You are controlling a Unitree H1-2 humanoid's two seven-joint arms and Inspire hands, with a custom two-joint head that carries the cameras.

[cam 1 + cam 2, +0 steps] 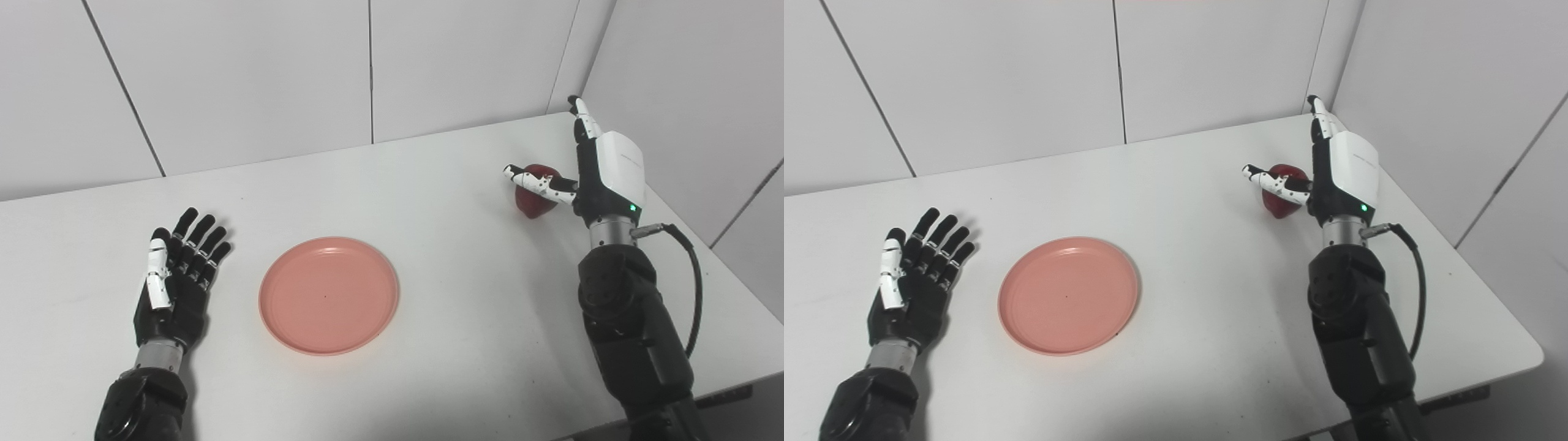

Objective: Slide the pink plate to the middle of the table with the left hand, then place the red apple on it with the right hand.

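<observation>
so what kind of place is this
Probably a robot test cell, not a home: a plain white table set into a corner of bare white panelled walls, holding only a round pink plastic plate and a red apple.

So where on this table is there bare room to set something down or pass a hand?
Bare table lies between the pink plate and the right hand, also along the far edge by the wall and in front near the plate. It is tight only in the far right corner, where the open right hand stands beside the red apple. The left hand lies open left of the plate.
</observation>
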